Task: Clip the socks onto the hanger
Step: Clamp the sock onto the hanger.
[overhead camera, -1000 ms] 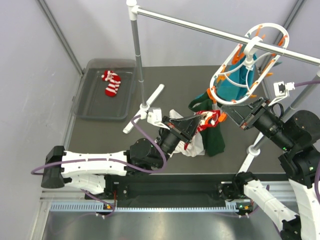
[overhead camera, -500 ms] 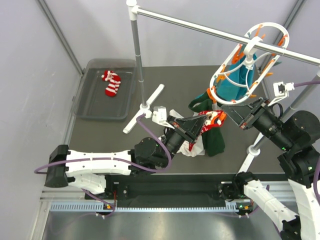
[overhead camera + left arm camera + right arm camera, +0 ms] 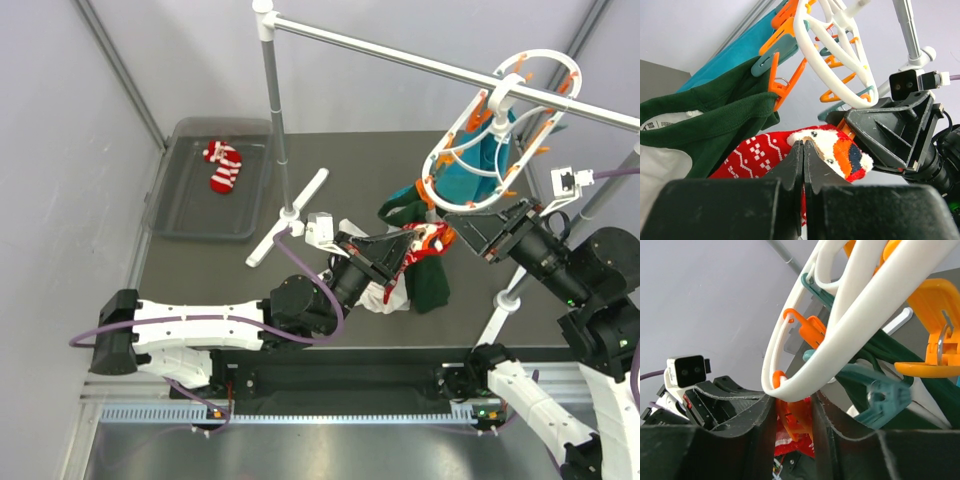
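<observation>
The white oval hanger (image 3: 470, 150) with orange clips hangs from the rail at the right. My left gripper (image 3: 408, 240) is shut on the snowflake-patterned red sock (image 3: 757, 155) and holds it up below the hanger's near end, against my right gripper. My right gripper (image 3: 452, 226) is opening round an orange clip (image 3: 799, 419) at the hanger's (image 3: 840, 335) lower end, with the red sock (image 3: 790, 446) just beneath that clip. The striped red-and-white sock (image 3: 223, 166) lies in the grey tray at the back left.
A dark green cloth (image 3: 425, 270) and a teal cloth (image 3: 470, 165) hang from the hanger's clips. A white cloth (image 3: 385, 292) lies under my left gripper. The grey tray (image 3: 185, 215) sits at the back left. The white metal rail (image 3: 400, 58) stands on a post (image 3: 275, 110).
My left gripper has moved the sock slightly to the right, by the clip in my right gripper. The hanger has swung slightly.
</observation>
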